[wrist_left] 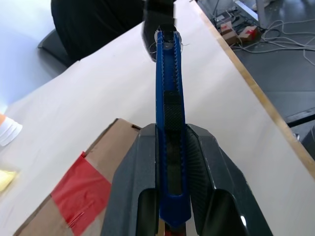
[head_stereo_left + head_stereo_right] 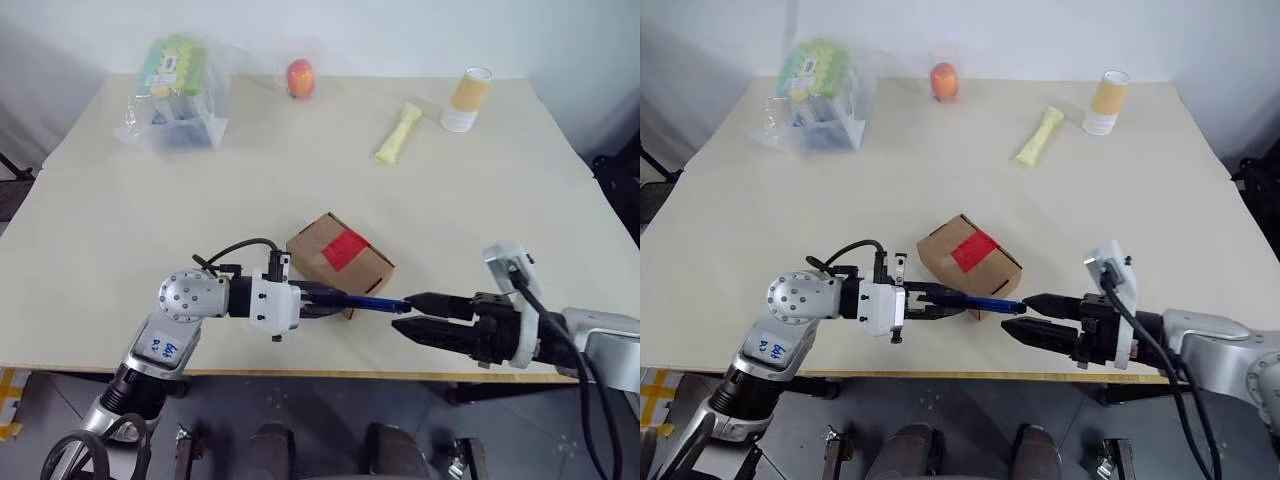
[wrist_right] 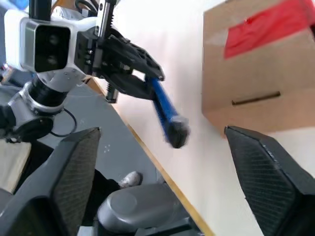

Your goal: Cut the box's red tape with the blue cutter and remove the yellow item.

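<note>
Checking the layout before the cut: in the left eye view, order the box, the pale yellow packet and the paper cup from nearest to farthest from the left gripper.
1. Box, just behind the left gripper.
2. Pale yellow packet, far side, toward the right.
3. Paper cup, far right corner.

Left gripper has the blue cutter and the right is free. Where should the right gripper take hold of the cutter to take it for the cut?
Judging by its pose, grip the blue cutter at the end nearest the right gripper, coming in level from that side.
</note>
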Tool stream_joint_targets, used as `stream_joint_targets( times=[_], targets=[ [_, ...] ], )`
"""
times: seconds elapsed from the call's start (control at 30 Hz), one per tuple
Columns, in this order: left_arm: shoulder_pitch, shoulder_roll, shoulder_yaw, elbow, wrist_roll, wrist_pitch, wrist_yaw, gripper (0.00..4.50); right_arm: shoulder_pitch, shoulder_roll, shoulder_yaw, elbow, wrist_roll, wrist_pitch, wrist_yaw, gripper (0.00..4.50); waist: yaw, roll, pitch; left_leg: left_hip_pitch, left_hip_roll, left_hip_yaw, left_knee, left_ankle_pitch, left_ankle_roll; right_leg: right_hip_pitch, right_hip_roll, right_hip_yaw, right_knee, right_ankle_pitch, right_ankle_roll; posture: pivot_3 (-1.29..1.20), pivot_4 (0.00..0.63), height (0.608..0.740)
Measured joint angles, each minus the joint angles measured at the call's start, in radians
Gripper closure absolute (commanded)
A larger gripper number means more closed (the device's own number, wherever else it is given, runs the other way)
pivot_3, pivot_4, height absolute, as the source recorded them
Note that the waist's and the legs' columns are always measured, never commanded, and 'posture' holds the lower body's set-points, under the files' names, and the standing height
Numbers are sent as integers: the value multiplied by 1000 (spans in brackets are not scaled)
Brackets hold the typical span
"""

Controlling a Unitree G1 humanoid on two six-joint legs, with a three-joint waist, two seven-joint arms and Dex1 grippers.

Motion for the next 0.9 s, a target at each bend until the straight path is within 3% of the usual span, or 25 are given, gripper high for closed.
stream_joint_targets(
  times=[0.3, 0.4, 0.77, 0.87, 0.9],
  targets=[
    [-22, -10, -27, 39, 37, -28, 13, 4073, -100, 56, 128, 42, 92, -61, -190, 301, 3, 0, 0, -1, 0, 0, 0, 0, 0, -1, 0, 0, -1, 0, 0, 0, 150, 740],
    [-26, -13, -29, 40, 41, -30, 18, 4073, -101, 56, 133, 59, 101, -62, -208, 828, 2, 0, 0, -1, 0, 0, 0, 0, 0, -1, 0, 0, -1, 0, 0, 0, 150, 740],
    [-37, -18, -32, 58, 56, -45, 34, 4073, -114, 72, 152, 75, 117, -62, -226, 4280, 1, 0, 0, -2, 0, 0, 0, 0, 0, -1, 0, 0, -1, 0, 0, 0, 150, 740],
    [-37, -18, -33, 61, 57, -49, 37, 4073, -115, 74, 153, 76, 117, -62, -226, 4339, 1, 0, 0, -2, 0, 0, 0, 0, 0, -1, 0, 0, -1, 0, 0, 0, 150, 740],
    [-37, -18, -33, 61, 57, -49, 37, 3723, -115, 74, 153, 77, 116, -62, -226, 4339, 2, 0, 0, -2, 0, 0, 0, 0, 0, -1, 0, 0, -1, 0, 0, 0, 150, 740]
  ],
)
